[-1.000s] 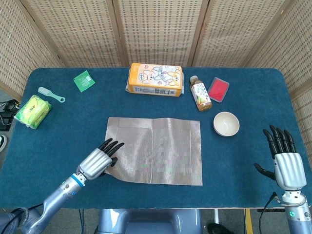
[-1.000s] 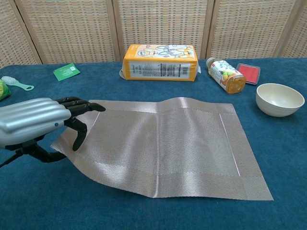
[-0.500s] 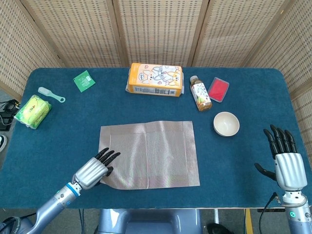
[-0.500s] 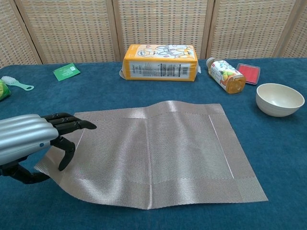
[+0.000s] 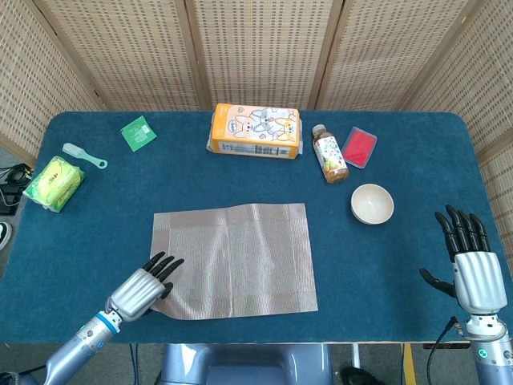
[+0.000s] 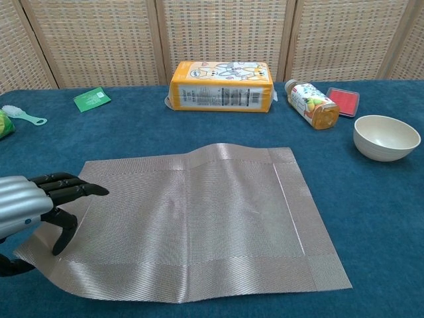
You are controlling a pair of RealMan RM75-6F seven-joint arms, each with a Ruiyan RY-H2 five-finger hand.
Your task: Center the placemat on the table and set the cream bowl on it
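Meanwhile cream bowl [image 5: 372,204] sits empty beside placemat [image 5: 236,258]

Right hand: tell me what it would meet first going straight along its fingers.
Probably nothing: the right hand points up the table's right margin, passing right of the cream bowl; bare blue cloth lies ahead.
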